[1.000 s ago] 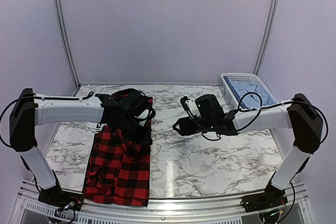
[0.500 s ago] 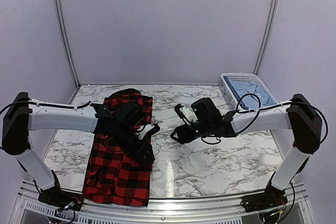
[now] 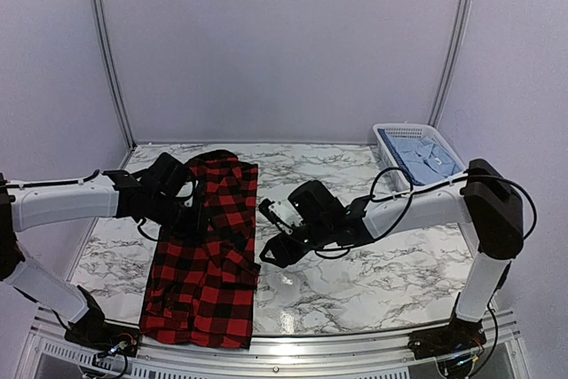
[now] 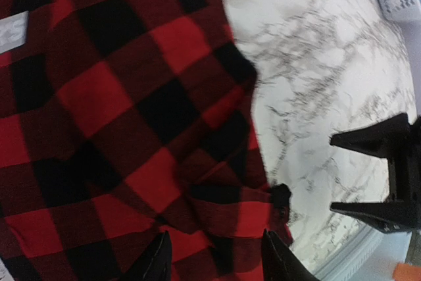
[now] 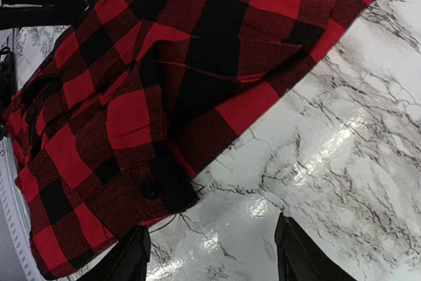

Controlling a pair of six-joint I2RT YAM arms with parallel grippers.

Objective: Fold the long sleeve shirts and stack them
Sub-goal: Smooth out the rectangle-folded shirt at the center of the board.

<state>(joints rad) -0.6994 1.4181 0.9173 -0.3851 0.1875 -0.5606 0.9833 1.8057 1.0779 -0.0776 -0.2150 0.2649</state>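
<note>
The red-and-black check shirt [image 3: 206,264] lies lengthwise on the left part of the marble table, with a sleeve folded over its body. My left gripper [image 3: 182,210] hovers open over the shirt's upper left part; in the left wrist view [image 4: 217,264] the check cloth [image 4: 118,97] fills the space below its fingers. My right gripper [image 3: 271,253] is open and low at the shirt's right edge. In the right wrist view [image 5: 214,261] it is over bare marble just beside the buttoned cuff [image 5: 150,189]. The pale blue shirt [image 3: 428,153] lies in the basket.
The white lattice basket [image 3: 380,139] stands at the table's back right corner. The metal rail [image 3: 355,348] runs along the near edge. The right gripper's black fingers [image 4: 375,176] show at the right of the left wrist view, close to the shirt's edge.
My left gripper has let go of the cloth and drawn back left across the shirt. My right gripper has moved left and down to the shirt's right edge.
</note>
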